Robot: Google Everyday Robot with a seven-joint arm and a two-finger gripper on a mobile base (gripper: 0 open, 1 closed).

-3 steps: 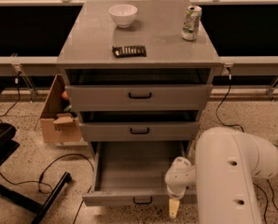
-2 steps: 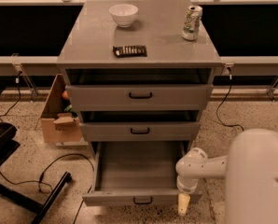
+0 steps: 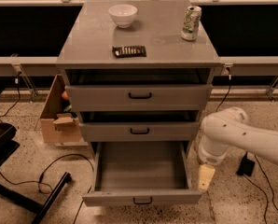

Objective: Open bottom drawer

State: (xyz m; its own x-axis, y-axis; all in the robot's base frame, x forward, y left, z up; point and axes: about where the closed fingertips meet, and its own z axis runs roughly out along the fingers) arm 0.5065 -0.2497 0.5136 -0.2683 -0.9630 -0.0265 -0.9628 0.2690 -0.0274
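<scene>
— What do we have at the grey cabinet [image 3: 153, 36]?

— We see the bottom drawer [image 3: 141, 197] pulled far out over the speckled floor, its slim front panel and small black handle [image 3: 142, 200] facing us. Above it, the middle drawer [image 3: 139, 131] and top drawer [image 3: 139, 96] each show a dark gap over their fronts.

— And the gripper [image 3: 205, 177]?

— It hangs pointing down just beside the open drawer's right front corner, apart from the handle, under the white arm [image 3: 244, 135] (which comes in from the right edge). We cannot tell whether it is wide or narrow.

— What is on top?

— We count a white bowl [image 3: 123, 15], a drink can [image 3: 191, 23] and a dark flat packet [image 3: 128, 51]. A cardboard box [image 3: 57, 120] stands on the floor at the cabinet's left.
</scene>
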